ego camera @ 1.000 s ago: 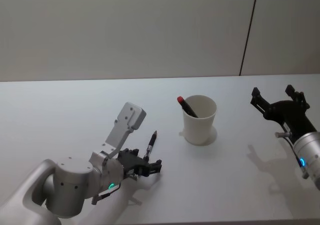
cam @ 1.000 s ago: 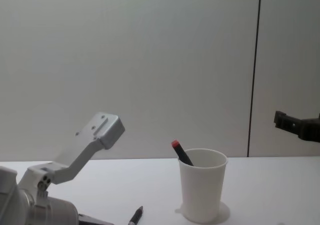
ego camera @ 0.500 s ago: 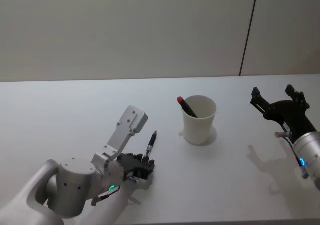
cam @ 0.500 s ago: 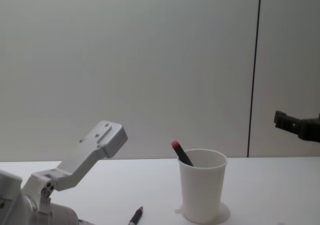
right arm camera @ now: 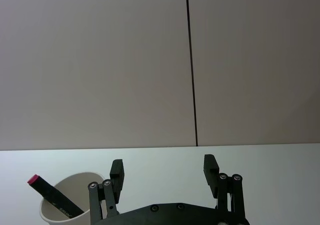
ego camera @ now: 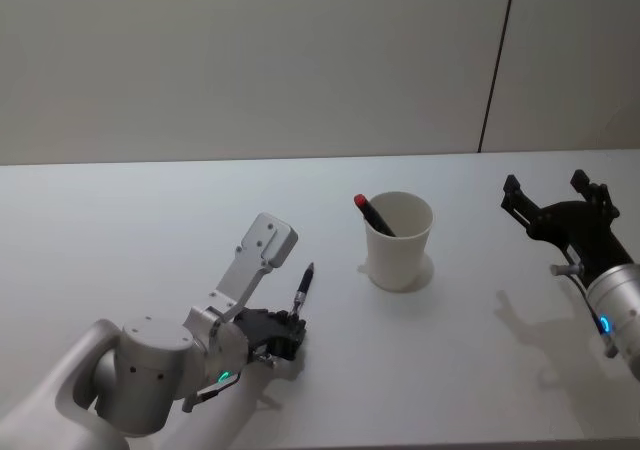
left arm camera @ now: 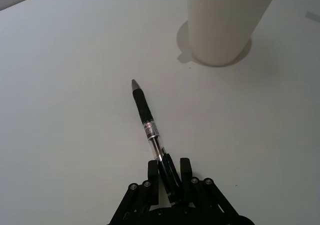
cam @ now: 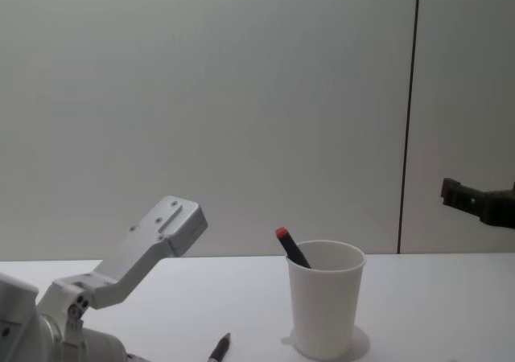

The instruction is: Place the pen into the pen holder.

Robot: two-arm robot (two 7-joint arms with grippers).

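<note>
The left gripper (ego camera: 285,335), low over the near part of the white table (ego camera: 150,220), has drawn its fingers (left arm camera: 185,167) in over the last second, from a wide spread to a narrow gap around the rear end of the pen (ego camera: 303,288). They now stand either side of its black rear part, still closing. The pen appears to lie flat on the table (dark tip pointing away from the gripper), and the grasp is not yet made; the fingers have to finish closing before the lift. Beyond it and a little right stands the pen holder (ego camera: 400,245), a plain white paper cup, upright, with a red-capped marker (ego camera: 372,213) leaning inside. Far right, the right gripper (ego camera: 546,182) hangs parked above the table, fingers spread wide, holding nothing
</note>
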